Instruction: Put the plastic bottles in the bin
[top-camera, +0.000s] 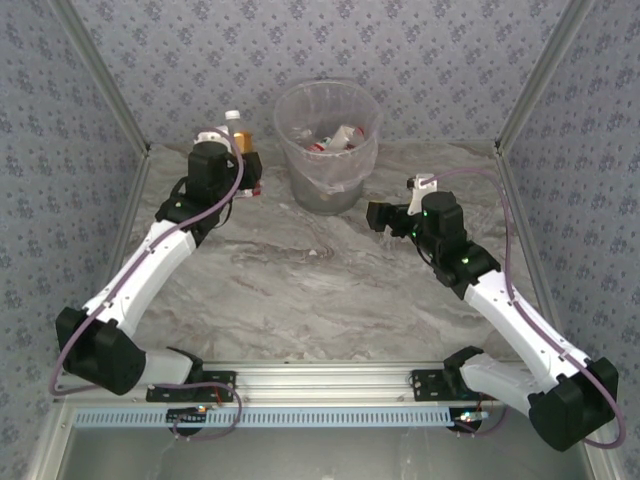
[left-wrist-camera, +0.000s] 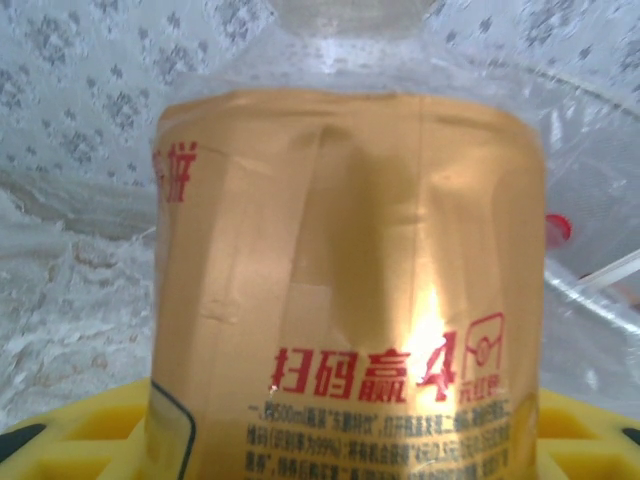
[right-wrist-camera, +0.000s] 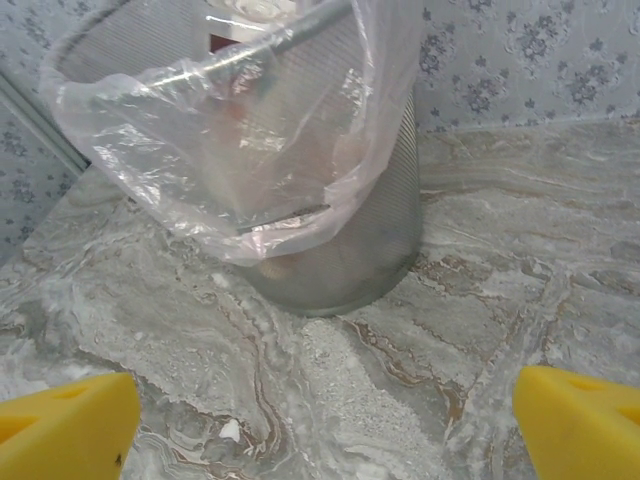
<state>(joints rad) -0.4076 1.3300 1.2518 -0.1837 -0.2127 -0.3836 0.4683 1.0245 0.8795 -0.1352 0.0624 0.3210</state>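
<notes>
Holding an orange-labelled bottle (top-camera: 242, 135) with a white cap, my left jaws are narrow around it at the far left corner of the table (top-camera: 300, 280), close to the back wall (top-camera: 200, 60) and just left of the bin (top-camera: 330, 180). More bottles (top-camera: 338, 138) lie inside the bin. My right jaws stand wide near the bin's right side, with bare table between the arms.

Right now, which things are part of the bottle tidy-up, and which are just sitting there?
Part of the job:
orange-label bottle
bin
bottles lying inside the bin

Just there:
marble table
patterned walls
white speck on the table
</notes>
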